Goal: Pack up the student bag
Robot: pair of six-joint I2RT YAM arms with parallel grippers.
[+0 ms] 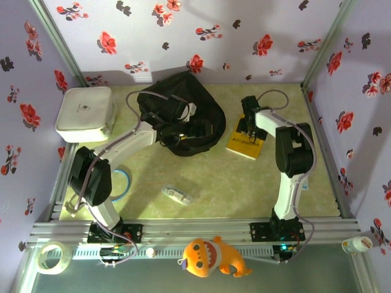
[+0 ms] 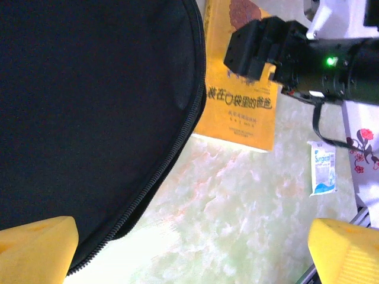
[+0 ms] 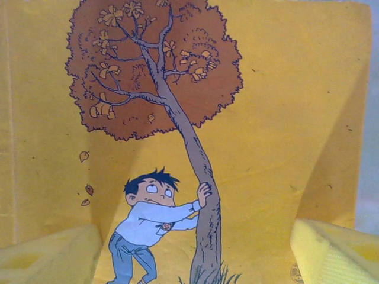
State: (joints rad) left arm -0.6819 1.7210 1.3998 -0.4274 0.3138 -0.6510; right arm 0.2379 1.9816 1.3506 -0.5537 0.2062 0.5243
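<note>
Two pairs of jaws gape wide, holding nothing; the black backpack (image 1: 183, 116) lies back-centre on the bench (image 1: 214, 183), its zipper edge under the left jaws; the right jaws hover over a yellow book (image 1: 245, 145).

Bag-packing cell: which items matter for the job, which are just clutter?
Job: black soft fabric backpack; yellow paperback picture book, likely next in.
Clutter: white rounded hard case; orange plush toy; pale tape roll; small clear plastic packet.
</note>
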